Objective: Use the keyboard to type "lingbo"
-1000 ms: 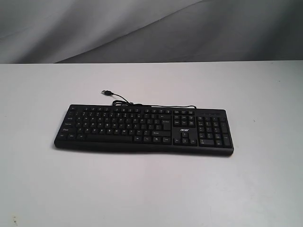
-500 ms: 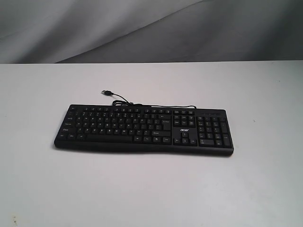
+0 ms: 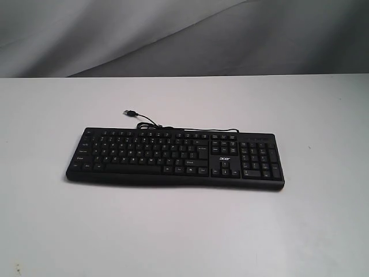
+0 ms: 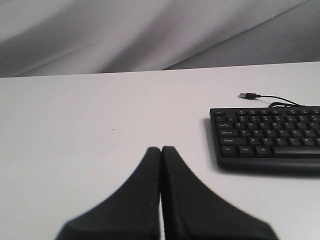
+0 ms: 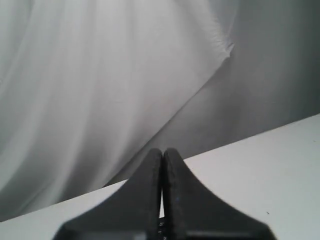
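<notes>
1. The black keyboard (image 3: 174,158) lies flat on the white table (image 3: 184,231), a bit below the middle of the exterior frame and running left to right. Its number pad (image 3: 260,158) is at the right end, with a small white logo (image 3: 224,157) just left of it.
2. A thin black cable (image 3: 151,123) comes off the keyboard's far edge and curls up-left. It ends in a USB plug (image 3: 128,112) that's just lying loose on the table.
3. Grey wrinkly cloth (image 3: 173,34) fills the whole top strip of the frame behind the table.
4. In its wrist cam, the left gripper (image 4: 161,150) has its two black fingers pressed tight together with nothing between them. It's over bare table, well apart from the keyboard (image 4: 267,137).
5. The right gripper (image 5: 162,151) is the same: fingers closed flat against each other, holding nothing, pointed at the cloth (image 5: 100,75) past the table edge.
</notes>
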`<control>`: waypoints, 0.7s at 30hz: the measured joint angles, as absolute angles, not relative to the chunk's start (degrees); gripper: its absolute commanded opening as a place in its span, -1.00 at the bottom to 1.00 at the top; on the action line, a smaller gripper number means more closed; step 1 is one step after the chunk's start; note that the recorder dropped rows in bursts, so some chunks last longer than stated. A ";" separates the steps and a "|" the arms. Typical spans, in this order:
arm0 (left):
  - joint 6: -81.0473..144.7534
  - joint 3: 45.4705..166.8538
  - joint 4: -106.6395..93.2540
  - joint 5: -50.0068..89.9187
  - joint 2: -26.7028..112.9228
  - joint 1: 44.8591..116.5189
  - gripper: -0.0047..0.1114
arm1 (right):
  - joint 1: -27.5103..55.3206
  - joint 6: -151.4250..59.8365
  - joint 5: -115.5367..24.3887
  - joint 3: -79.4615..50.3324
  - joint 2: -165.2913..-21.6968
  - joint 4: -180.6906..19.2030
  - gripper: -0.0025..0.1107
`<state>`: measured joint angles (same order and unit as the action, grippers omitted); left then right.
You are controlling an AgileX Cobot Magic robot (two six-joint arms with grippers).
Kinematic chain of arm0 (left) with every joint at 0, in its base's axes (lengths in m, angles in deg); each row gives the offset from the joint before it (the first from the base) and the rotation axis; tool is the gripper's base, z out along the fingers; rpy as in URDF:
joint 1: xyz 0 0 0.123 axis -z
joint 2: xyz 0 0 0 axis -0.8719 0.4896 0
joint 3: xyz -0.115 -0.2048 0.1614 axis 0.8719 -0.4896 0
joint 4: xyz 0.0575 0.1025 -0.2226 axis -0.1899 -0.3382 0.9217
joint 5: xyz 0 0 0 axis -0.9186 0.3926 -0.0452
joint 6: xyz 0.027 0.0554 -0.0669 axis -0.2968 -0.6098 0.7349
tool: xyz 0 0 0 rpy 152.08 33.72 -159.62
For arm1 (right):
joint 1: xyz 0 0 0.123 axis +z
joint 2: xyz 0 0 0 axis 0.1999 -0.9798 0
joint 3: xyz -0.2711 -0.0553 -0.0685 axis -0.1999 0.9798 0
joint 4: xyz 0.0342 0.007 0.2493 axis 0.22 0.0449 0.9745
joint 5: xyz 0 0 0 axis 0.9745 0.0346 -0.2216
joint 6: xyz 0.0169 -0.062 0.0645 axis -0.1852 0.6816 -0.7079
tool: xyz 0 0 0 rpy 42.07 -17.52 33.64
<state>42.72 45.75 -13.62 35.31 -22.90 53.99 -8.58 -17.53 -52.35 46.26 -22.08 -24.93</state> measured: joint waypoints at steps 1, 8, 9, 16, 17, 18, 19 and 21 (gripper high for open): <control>42.72 45.75 -13.62 35.31 -22.90 53.99 -0.91 | -9.30 -17.83 -52.48 46.64 -22.01 -25.05 -0.96; 42.72 45.75 -13.62 35.31 -22.90 53.99 -0.91 | -10.45 -18.47 -53.75 46.76 -21.98 -36.71 -0.96; 42.72 45.75 -13.62 35.31 -22.90 53.99 -0.91 | -10.45 -18.58 -56.04 46.76 -21.88 -41.25 -0.96; 42.72 45.75 -13.62 35.31 -22.90 53.99 -0.91 | -10.45 -22.00 -64.26 46.76 -21.88 -58.67 -0.96; 42.72 45.75 -13.62 35.31 -22.90 53.99 -0.91 | -10.45 -25.45 -64.10 46.76 -21.88 -58.80 -0.96; 42.72 45.75 -13.62 35.31 -22.90 53.99 -0.91 | -10.45 -29.96 -63.60 46.76 -21.88 -58.80 -0.96; 42.72 45.75 -13.62 35.31 -22.90 53.99 -0.91 | -10.45 -34.03 -62.96 46.76 -21.88 -58.80 -0.96; 42.72 45.75 -13.62 35.31 -22.90 53.99 -0.91 | -10.45 -43.83 -61.37 46.76 -21.88 -58.80 -0.96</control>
